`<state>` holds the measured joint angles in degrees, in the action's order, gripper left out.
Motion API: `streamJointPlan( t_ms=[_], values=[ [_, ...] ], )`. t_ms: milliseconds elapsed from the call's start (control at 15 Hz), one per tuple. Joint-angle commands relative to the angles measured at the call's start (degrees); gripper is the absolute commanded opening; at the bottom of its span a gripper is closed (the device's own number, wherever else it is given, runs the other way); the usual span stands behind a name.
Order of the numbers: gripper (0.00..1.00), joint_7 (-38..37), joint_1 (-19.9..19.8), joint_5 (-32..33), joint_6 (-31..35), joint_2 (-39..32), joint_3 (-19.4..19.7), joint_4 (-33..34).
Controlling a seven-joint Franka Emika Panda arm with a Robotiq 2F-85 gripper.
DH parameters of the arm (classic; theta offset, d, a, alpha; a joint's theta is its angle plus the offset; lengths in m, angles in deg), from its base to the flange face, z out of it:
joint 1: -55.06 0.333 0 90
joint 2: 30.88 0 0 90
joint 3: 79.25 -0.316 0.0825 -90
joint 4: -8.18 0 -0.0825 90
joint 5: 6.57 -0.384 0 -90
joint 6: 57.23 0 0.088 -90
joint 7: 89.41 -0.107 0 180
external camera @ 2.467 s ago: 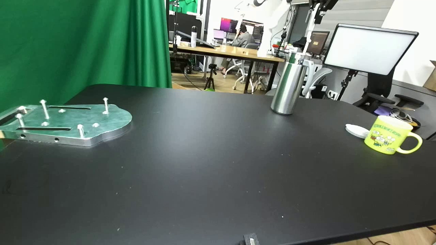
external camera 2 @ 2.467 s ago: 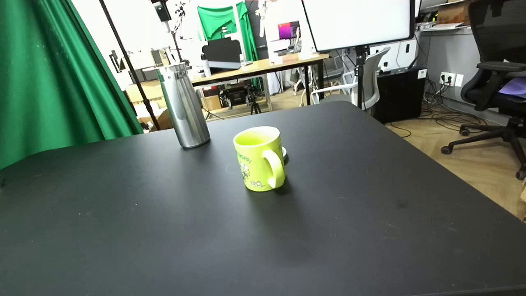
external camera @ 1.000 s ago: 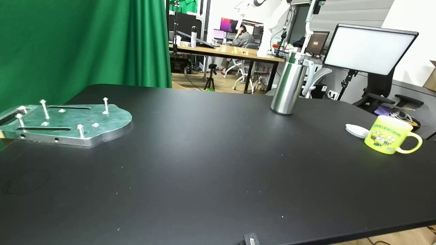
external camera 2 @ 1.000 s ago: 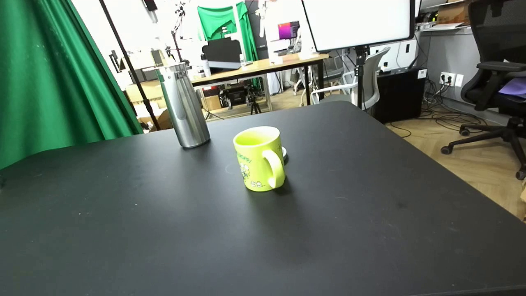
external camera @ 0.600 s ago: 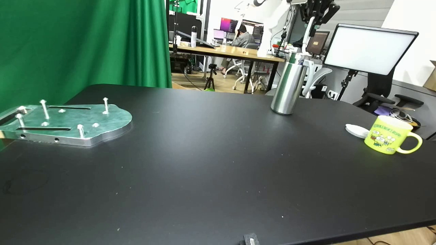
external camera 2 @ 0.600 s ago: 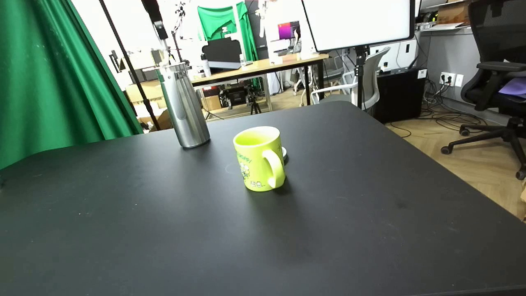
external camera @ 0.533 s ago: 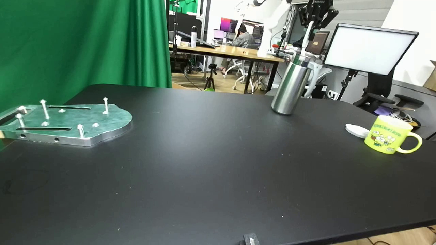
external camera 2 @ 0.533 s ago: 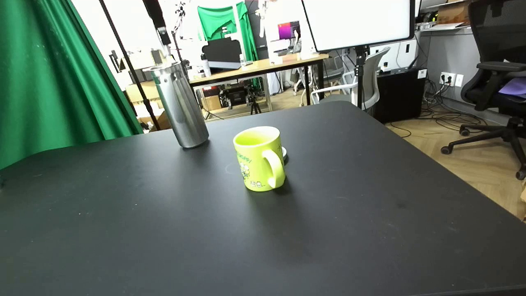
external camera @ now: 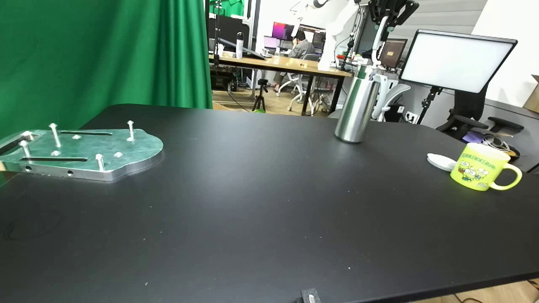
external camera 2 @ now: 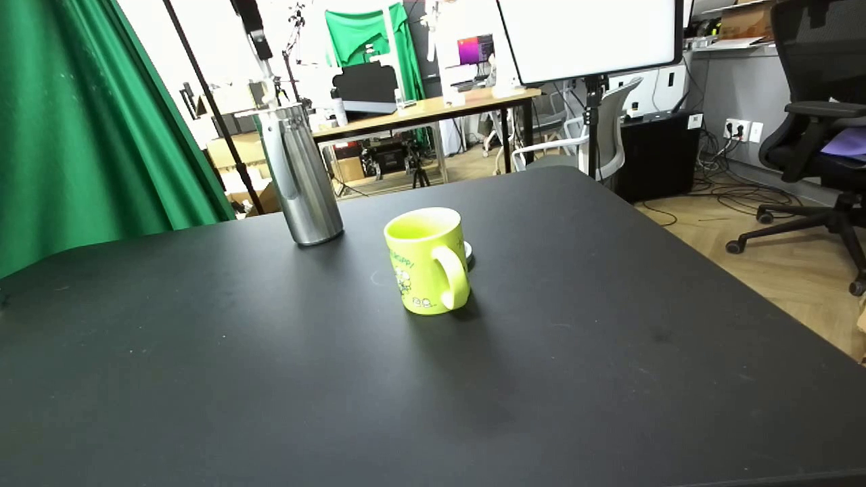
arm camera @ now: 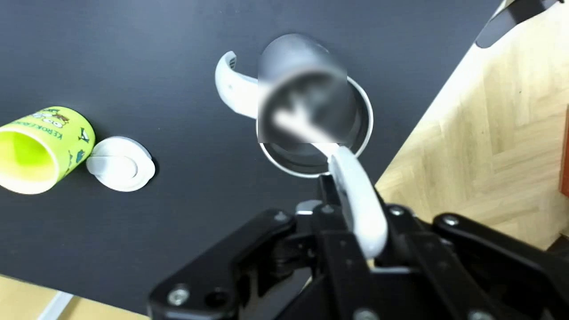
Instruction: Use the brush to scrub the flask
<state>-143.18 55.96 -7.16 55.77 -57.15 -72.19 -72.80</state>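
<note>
The flask, a tall silver metal cylinder with a light grey handle, stands on the black table in both exterior views. The wrist view looks down into its open mouth and at its wall. My gripper is shut on the white handle of the brush. The gripper is above the flask in both exterior views. The brush shaft runs down into the flask's mouth. The brush head is inside the flask, hidden in the exterior views and blurred in the wrist view.
A yellow-green mug stands near the flask, with a white lid beside it. A green metal plate with upright bolts lies at the table's far side. The table edge runs close to the flask in the wrist view.
Half a second ago the flask leaned over; now it stands straighter and its handle has turned a little. My gripper rose nearly out of view, came down again, and keeps hold of the brush.
</note>
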Motion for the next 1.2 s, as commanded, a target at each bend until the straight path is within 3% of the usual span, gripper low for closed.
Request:
streamJointPlan(
  t_ms=[0,267,800,1133],
  values=[
    [0.04,0.33,1.07,1.82,0.83,7.35,-0.25,-4.55],
    [0.04,1.94,0.42,1.0,0.74,8.27,-0.87,-4.52],
    [0.04,7.54,-2.31,-3.46,3.98,-0.85,-0.76,-2.13],
    [0.04,7.98,-1.0,-2.56,4.6,3.1,-0.52,-5.47]
  ],
)
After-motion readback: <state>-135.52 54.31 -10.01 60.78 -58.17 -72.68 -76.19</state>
